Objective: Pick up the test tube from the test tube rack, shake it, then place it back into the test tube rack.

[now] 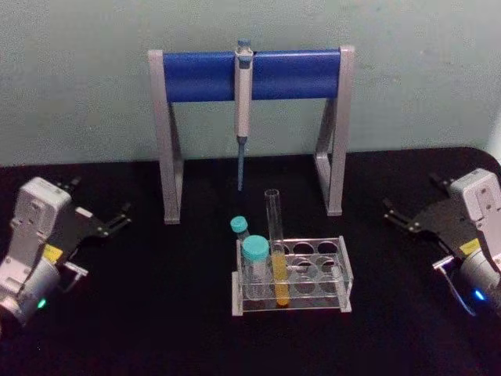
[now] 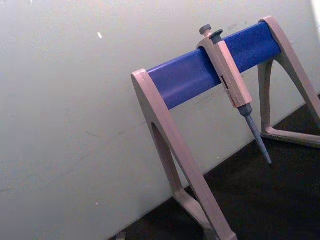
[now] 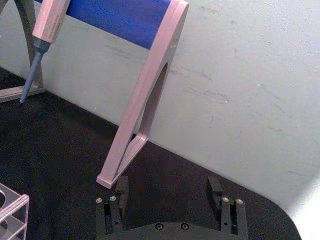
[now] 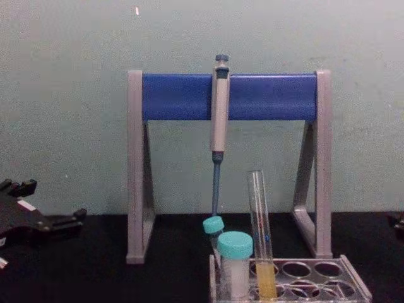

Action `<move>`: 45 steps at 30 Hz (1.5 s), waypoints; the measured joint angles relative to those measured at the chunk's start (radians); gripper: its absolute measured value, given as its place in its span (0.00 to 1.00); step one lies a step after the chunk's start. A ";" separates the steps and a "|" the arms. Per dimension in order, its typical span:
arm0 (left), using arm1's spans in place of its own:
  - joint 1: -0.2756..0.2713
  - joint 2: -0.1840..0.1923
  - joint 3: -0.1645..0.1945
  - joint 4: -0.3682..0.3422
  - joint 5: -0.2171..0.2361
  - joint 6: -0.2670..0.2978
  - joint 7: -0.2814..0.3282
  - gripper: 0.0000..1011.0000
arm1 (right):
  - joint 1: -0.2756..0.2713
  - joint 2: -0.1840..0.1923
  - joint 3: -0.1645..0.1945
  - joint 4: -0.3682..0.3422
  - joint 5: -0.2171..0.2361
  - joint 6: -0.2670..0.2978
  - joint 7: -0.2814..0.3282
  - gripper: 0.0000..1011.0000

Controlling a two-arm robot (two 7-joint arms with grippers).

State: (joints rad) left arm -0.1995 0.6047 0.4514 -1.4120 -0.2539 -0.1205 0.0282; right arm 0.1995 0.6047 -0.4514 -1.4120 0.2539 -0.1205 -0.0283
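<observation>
The test tube [image 1: 274,227], tall clear glass with yellow-orange liquid at its bottom, stands upright in the clear test tube rack [image 1: 330,251] at the table's middle front. The chest view shows the test tube [image 4: 259,214] in the rack [image 4: 328,281] beside the capped vials. My left gripper [image 1: 98,200] hovers over the far left of the table, open and empty, well away from the rack; it also shows in the chest view [image 4: 47,202]. My right gripper [image 1: 413,197] hovers at the far right, open with nothing between its fingers [image 3: 120,200].
A grey-and-blue pipette stand [image 1: 203,74] stands behind the rack with a pipette [image 1: 243,102] hanging from its bar. Two teal-capped vials [image 1: 255,262] occupy the rack's left end. The black table lies bare between each gripper and the rack. A pale wall closes the back.
</observation>
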 joint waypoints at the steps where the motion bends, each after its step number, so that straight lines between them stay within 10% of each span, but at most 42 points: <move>1: 0.000 0.000 0.000 0.000 0.000 0.000 0.000 0.99 | 0.000 0.000 0.000 0.000 0.000 0.000 0.000 0.99; 45: 0.000 0.000 0.000 0.000 0.000 0.000 0.000 0.99 | -0.007 -0.001 0.009 -0.009 0.000 0.002 0.008 0.99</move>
State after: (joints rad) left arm -0.1995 0.6047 0.4514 -1.4120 -0.2539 -0.1205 0.0282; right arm 0.1923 0.6038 -0.4427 -1.4205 0.2534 -0.1185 -0.0200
